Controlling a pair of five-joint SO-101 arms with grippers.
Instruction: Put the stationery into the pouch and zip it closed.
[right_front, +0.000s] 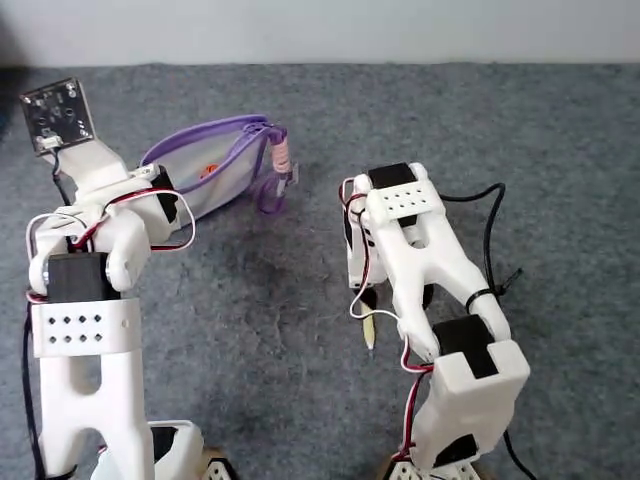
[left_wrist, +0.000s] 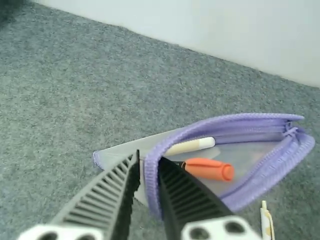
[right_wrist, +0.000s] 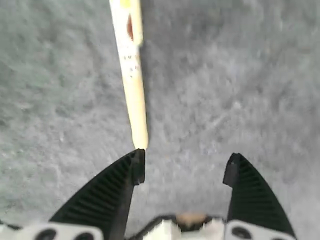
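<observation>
A clear pouch with a purple zipper edge (right_front: 225, 165) lies at the back left of the grey carpet, its mouth gaping. Inside it lie an orange marker (left_wrist: 207, 169) and a cream pen (left_wrist: 190, 146). My left gripper (left_wrist: 147, 167) is shut on the pouch's purple rim (left_wrist: 150, 170) at its near end. A cream pen (right_wrist: 131, 70) lies on the carpet in front of my right gripper (right_wrist: 184, 167), which is open, one fingertip touching the pen's end. In the high view this pen (right_front: 369, 330) pokes out from under the right arm (right_front: 430, 270).
The pink zipper pull lies at the pouch's far end. A pale wall (right_front: 320, 30) bounds the carpet at the back. Open carpet (right_front: 270, 300) lies between the arms.
</observation>
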